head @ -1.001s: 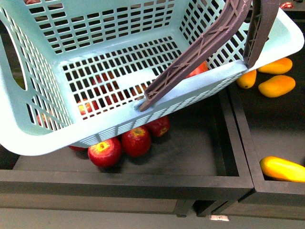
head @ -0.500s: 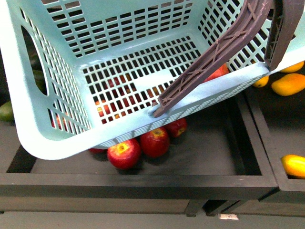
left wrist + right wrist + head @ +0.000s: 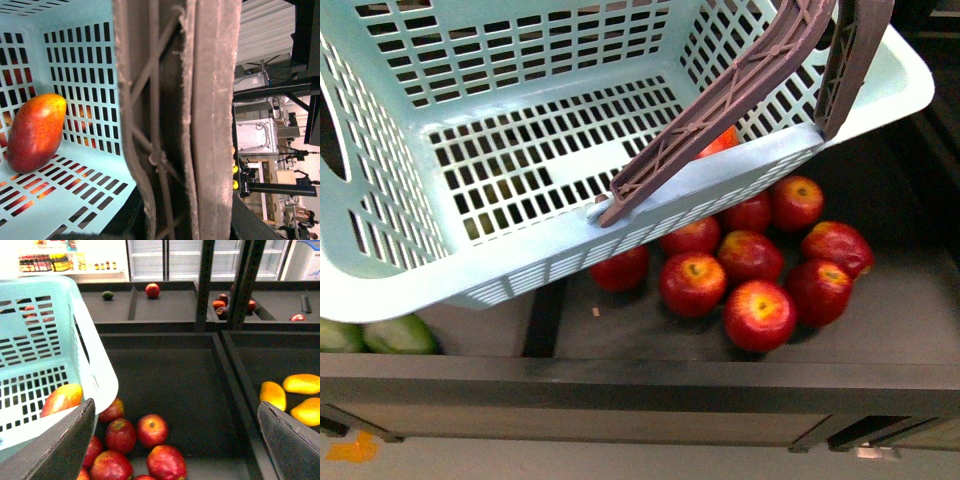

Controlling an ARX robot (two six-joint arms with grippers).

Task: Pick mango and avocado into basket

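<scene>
The turquoise basket (image 3: 510, 250) hangs tilted above the dark bins and fills most of the front view. My left gripper is shut on its brown handles (image 3: 200, 125), which fill the left wrist view and hide the fingers. The red-orange mango (image 3: 35, 132) lies on the basket floor against a slotted wall, and the right wrist view also shows the mango (image 3: 62, 399). Two pale green fruits (image 3: 395, 335) peek out under the basket's near rim; I cannot tell whether they are avocado. My right gripper (image 3: 177, 450) is open over the apple bin, beside the basket.
Several red apples (image 3: 757, 313) lie in the bin below and right of the basket. Yellow mangoes (image 3: 300, 384) sit in the neighbouring bin past a dark divider (image 3: 235, 385). The far bins hold an apple (image 3: 152, 290) and a small dark green fruit (image 3: 107, 295).
The front view has slid left along the bins. The apples now lie right of the basket, the yellow mangoes have left the view, and green fruits show at lower left.
</scene>
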